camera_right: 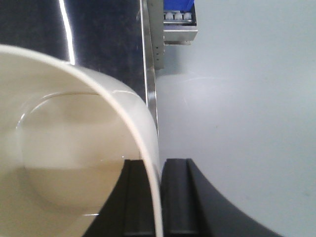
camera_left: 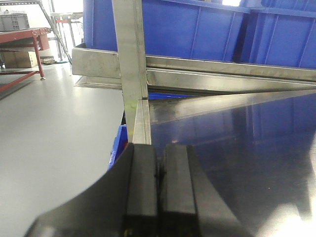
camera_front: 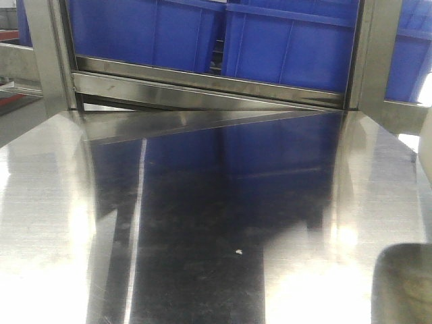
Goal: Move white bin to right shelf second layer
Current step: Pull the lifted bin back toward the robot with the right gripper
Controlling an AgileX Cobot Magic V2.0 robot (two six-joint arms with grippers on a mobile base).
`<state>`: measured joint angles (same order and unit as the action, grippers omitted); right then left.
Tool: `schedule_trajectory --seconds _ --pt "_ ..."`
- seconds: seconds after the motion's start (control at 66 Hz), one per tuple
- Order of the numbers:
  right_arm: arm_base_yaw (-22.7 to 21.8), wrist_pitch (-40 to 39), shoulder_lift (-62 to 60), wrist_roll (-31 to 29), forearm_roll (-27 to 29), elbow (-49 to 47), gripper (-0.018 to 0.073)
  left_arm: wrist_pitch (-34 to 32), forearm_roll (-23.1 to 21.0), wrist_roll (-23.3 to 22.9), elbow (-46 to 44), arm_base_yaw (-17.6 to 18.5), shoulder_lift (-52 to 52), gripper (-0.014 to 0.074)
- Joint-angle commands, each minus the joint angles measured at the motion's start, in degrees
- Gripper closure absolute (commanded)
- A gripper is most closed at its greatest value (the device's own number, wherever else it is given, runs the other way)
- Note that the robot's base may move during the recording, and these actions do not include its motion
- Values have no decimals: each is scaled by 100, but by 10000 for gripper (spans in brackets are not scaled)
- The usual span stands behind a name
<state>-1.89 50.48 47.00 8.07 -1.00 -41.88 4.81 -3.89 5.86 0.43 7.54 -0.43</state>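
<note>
The white bin [camera_right: 64, 148] is a cream glossy tub that fills the left of the right wrist view. It shows as a blurred pale shape [camera_front: 405, 283] at the bottom right of the front view. My right gripper [camera_right: 157, 170] is shut on its rim, one finger inside the wall and one outside. The bin hangs by the right edge of a flat steel top [camera_front: 202, 223]. My left gripper [camera_left: 159, 168] is shut on nothing, over that top's left edge. A rack end with small white rollers [camera_right: 177, 17] shows far ahead; I cannot tell if it is the right shelf second layer.
Blue crates [camera_front: 290, 47] stand in a row on a steel rack rail [camera_front: 202, 77] just behind the flat top. Upright steel posts [camera_left: 131, 64] frame the rack. Grey floor [camera_right: 237, 98] lies right of the top's edge, and a red workbench [camera_left: 19, 37] stands far left.
</note>
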Motion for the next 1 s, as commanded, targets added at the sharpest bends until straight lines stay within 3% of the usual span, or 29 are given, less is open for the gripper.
schedule_trajectory --seconds 0.0,0.985 --pt "2 -324 -64 -2 -42 -172 510 -481 -35 -15 211 25 -80 512" --pt "2 -324 -64 -2 -42 -172 510 -481 -35 -15 211 25 -80 512"
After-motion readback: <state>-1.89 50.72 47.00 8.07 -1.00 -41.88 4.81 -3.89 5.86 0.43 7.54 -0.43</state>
